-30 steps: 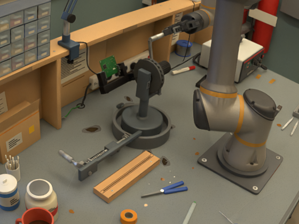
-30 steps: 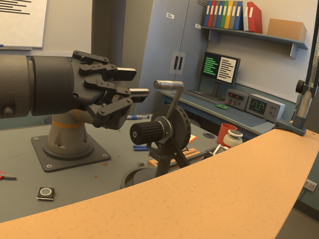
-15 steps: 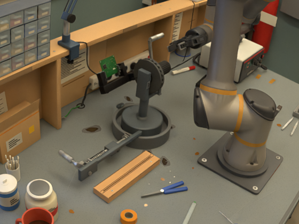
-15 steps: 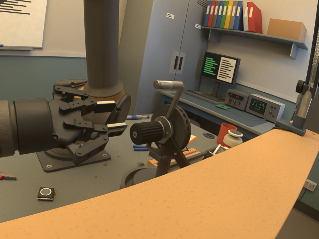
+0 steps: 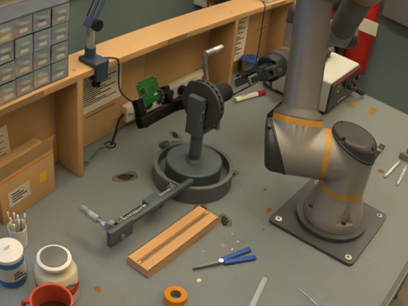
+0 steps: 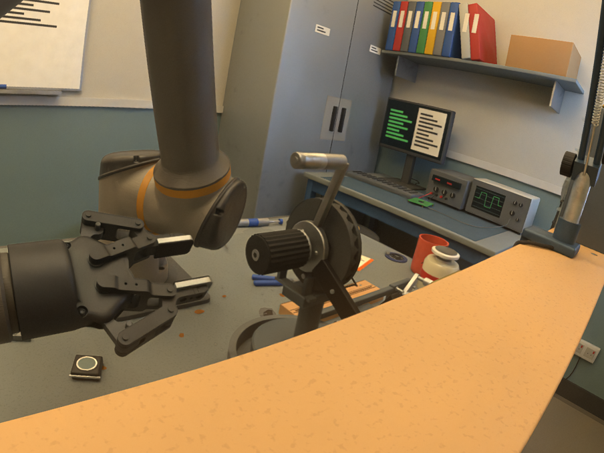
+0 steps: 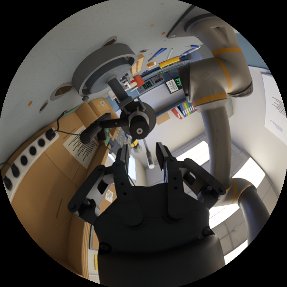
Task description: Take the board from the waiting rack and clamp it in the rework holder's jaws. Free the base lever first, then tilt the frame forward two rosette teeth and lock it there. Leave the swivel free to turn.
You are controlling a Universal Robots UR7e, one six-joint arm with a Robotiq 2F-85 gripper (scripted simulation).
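Observation:
The black knurled knob [image 6: 278,251] on the end of the rosette axle points at my gripper [image 6: 188,261], which hangs level with it a short way off, open and empty. In the wrist camera the knob [image 7: 139,130] sits just beyond my fingertips [image 7: 143,155]. The toothed rosette disc [image 5: 206,104] sits on the holder's post, with a steel-handled lever [image 5: 211,58] standing up behind it. The green board [image 5: 148,90] is held upright in the holder's black jaws [image 5: 153,111], left of the disc. The round swivel base [image 5: 193,171] carries a long base lever [image 5: 134,215] reaching toward the bench front.
An empty wooden slotted rack [image 5: 173,240] lies in front of the base. A wooden shelf unit [image 5: 145,47] runs behind the holder. Blue-handled cutters [image 5: 229,258], an orange tape roll [image 5: 175,295], jars and a red mug [image 5: 47,295] lie along the front; my arm's base [image 5: 328,215] stands right.

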